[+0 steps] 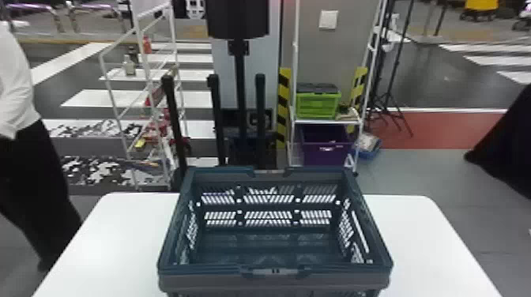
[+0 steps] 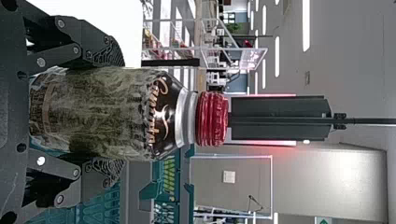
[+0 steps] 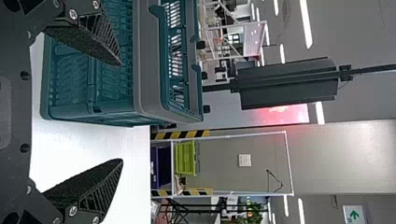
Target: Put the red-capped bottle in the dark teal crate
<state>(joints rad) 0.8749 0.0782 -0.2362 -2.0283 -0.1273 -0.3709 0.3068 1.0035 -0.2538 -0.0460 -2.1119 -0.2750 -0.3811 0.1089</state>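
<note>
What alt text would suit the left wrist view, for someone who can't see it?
The left gripper holds the red-capped bottle upright between its two fingers, cap up. Beyond it are part of the dark teal crate and a white tabletop.

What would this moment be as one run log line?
left fingers: closed on upright red-capped bottle | right fingers: open, holding nothing | crate: on white table | status: bottle not yet in crate

The cap [image 2: 212,119] is coloured red, the neck [image 2: 187,119] silver. Dark teal and grey are shown by the crate [image 1: 197,271], white by the table [image 1: 102,245]. The post [image 1: 284,103] is striped yellow and black; the bin [image 1: 326,155] is coloured purple.
</note>
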